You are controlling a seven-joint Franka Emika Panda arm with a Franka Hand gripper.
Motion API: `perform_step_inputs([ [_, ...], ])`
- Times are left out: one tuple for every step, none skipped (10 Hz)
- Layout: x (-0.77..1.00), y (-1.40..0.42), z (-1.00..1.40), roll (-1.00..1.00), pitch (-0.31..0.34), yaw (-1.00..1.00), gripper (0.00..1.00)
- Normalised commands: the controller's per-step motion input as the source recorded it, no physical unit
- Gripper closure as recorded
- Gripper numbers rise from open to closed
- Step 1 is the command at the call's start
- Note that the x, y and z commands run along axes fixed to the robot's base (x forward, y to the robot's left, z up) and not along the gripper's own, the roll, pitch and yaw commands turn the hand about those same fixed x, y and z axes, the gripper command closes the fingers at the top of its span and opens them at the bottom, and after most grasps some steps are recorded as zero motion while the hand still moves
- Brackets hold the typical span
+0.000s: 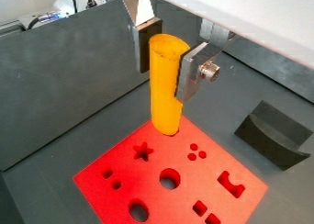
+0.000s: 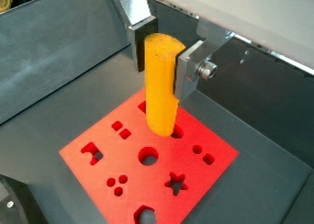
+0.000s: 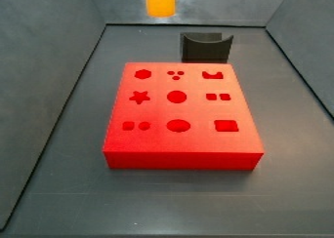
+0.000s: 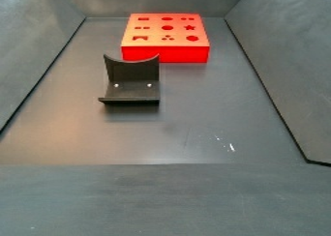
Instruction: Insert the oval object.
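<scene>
Pincer (image 1: 166, 58) seen in both wrist views (image 2: 163, 55), pinching the upper part of the oval object (image 1: 166, 85) between its silver plates. Held upright, orange-yellow, with its rounded lower end hanging over the red block (image 1: 172, 177), apart from it as far as could be judged. Exactly which cutout lay beneath that lower end could not be made out, the peg (image 2: 161, 90) covering that patch of the block (image 2: 147, 154).

In a side view, only the lower end of the oval object (image 3: 160, 1) showed, cut off by the top edge; pincer out of frame there. Red block (image 3: 181, 117) lay flat on the dark surface (image 3: 78, 198), its star, round, square and other cutouts plain to see. Dark grey curved holder (image 3: 205, 46) stood just behind the block.

In a side view, holder (image 4: 131, 80) sat near the block (image 4: 165, 38), apart from it; neither pincer nor peg visible. Holder (image 1: 274, 134) partly cropped in a wrist view.
</scene>
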Motion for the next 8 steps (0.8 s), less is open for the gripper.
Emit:
perform_step_inputs([
  [0.27,-0.11,-0.07,0.0,0.024,-0.03,1.0],
  [0.41,-0.43,-0.37,0.0,-0.036,-0.01,1.0],
  [0.43,-0.47,-0.69,0.0,-0.059,-0.1,1.0],
  [0.27,-0.53,-0.95,0.0,-0.106,-0.14,1.0],
  [0.22,-0.39,-0.88,-0.05,-0.177,-0.13,1.0],
  [0.3,-0.3,-0.84,-0.09,-0.154,-0.13,1.0],
  [0.15,-0.2,-0.74,-0.13,-0.173,-0.09,1.0],
  [0.0,-0.16,-0.69,-0.13,-0.197,-0.05,1.0],
])
